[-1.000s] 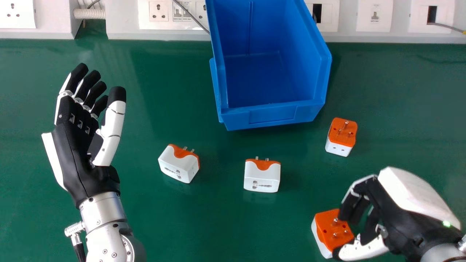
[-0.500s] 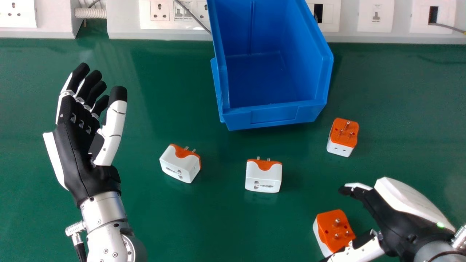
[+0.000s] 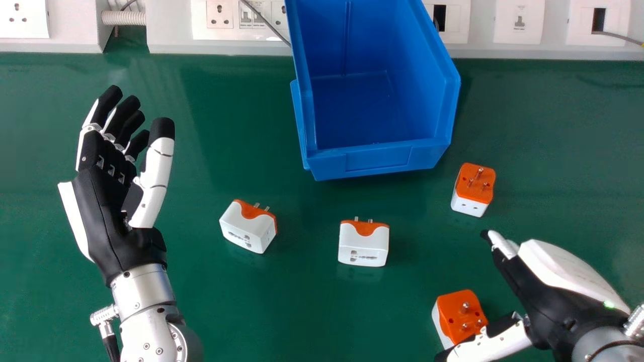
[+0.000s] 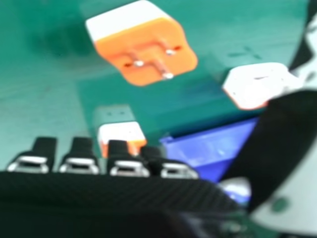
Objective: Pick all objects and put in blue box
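Box (image 3: 380,158) on table (image 3: 282,311), four adapters (image 3: 363,247) spread before it.

Left hand (image 3: 103,206): one, open, fingers pointing forward; silver forearm (image 3: 141,291) behind. Right hand (image 3: 546,299): one, open, thumb spread well apart from extended fingers.

Your black and white right hand (image 3: 546,296) has opened: its fingers (image 3: 504,251), curled in beside the white plug adapter with the orange pin face (image 3: 459,315) a second ago, have straightened and swung away from it toward the blue box. Your thumb (image 3: 495,344) has stretched out farther and now crosses the adapter's near corner in the head view.
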You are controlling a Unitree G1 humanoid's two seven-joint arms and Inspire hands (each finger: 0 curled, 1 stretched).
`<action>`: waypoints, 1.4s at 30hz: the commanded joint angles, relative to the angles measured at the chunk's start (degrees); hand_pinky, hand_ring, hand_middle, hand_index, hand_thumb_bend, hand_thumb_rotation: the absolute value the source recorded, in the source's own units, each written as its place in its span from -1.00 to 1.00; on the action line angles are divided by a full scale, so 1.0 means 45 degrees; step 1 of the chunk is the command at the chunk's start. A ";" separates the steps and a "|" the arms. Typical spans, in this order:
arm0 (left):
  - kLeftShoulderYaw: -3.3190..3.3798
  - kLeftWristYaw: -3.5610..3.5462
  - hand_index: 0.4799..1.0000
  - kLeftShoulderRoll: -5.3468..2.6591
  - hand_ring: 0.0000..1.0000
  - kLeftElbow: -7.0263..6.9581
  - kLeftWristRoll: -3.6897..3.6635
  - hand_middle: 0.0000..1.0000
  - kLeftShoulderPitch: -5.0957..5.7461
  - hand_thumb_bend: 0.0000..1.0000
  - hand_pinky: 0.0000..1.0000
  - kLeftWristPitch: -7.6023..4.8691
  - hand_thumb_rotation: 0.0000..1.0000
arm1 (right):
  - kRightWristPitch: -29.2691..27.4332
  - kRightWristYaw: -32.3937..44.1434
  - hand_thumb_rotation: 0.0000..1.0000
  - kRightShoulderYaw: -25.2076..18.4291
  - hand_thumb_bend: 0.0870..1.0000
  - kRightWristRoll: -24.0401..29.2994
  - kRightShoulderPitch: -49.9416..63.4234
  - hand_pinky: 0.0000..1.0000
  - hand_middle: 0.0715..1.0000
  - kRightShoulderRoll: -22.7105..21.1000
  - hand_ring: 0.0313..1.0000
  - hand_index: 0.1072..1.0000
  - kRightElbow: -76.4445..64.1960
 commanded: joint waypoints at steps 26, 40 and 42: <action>-0.0068 0.0014 0.23 -0.0002 0.60 -0.0385 0.0146 0.60 -0.0028 0.37 0.57 -0.0109 -0.22 | 0.1711 -0.3770 -0.73 0.1953 1.00 0.0822 -0.2343 0.69 1.00 0.0859 1.00 1.00 0.7842; -0.0091 0.0051 0.23 0.0036 0.60 -0.0378 0.0187 0.60 -0.0063 0.37 0.57 -0.0141 -0.23 | 0.1212 -0.4516 -0.87 0.2119 0.68 0.1899 -0.2044 0.19 0.66 0.0035 0.52 0.87 0.7431; -0.0083 0.0086 0.23 0.0034 0.60 -0.0368 0.0208 0.60 -0.0077 0.37 0.57 -0.0121 -0.23 | 0.0889 -0.5131 -0.87 0.1976 0.68 0.2446 -0.1908 0.19 0.66 0.0032 0.52 0.87 0.7331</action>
